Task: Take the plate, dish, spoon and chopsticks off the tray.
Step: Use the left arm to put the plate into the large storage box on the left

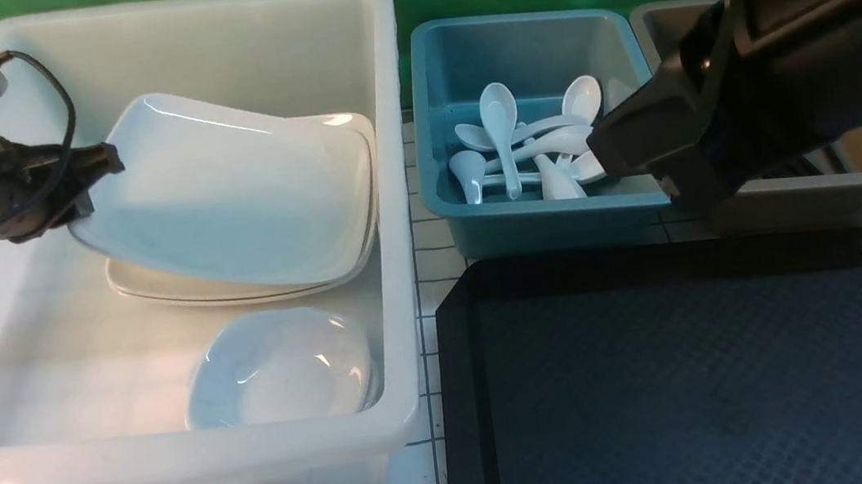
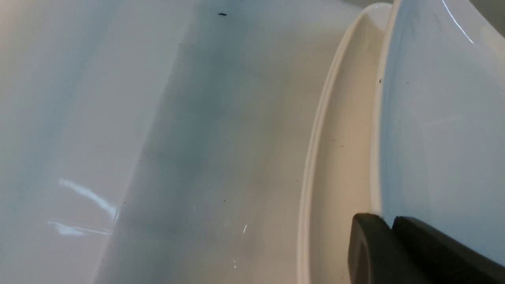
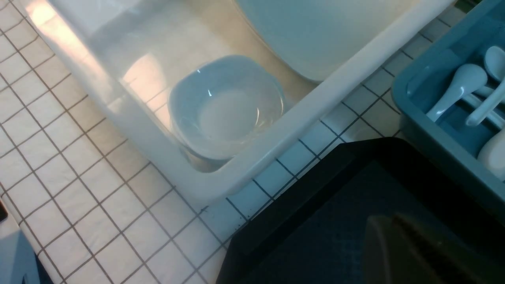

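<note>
The left gripper [image 1: 110, 160] is clamped on the near-left edge of the plate [image 1: 244, 191], its jaws pinched almost together on the rim, as the left wrist view confirms with both black fingertips [image 2: 410, 244] against the white edge. The plate hangs tilted inside the white tub [image 1: 393, 197]: its gripped edge is raised, while its far-right edge slopes down toward the stack [image 1: 158, 296] of like plates beneath, touching or nearly touching it on the right. So the plate lies to the right of the gripper, sloping away and down from it, and the coming move, as I judge it, is to lower the held edge until the plate sits flat on the stack, then let go. A small dish [image 1: 278, 368] rests in the same tub, nearer the camera and apart from the stack. The tray [image 1: 702, 373] on the tiled table [image 1: 419, 276] shows bare where it is in view, so the task looks close to done. The right gripper [image 3: 398, 252] hovers over the tray near the teal tub [image 1: 469, 221] of spoons [image 1: 503, 122], closed and holding nothing. A further tub [image 1: 804, 200] stands behind the right arm; the ends of dark chopsticks are visible in it below the arm.
</note>
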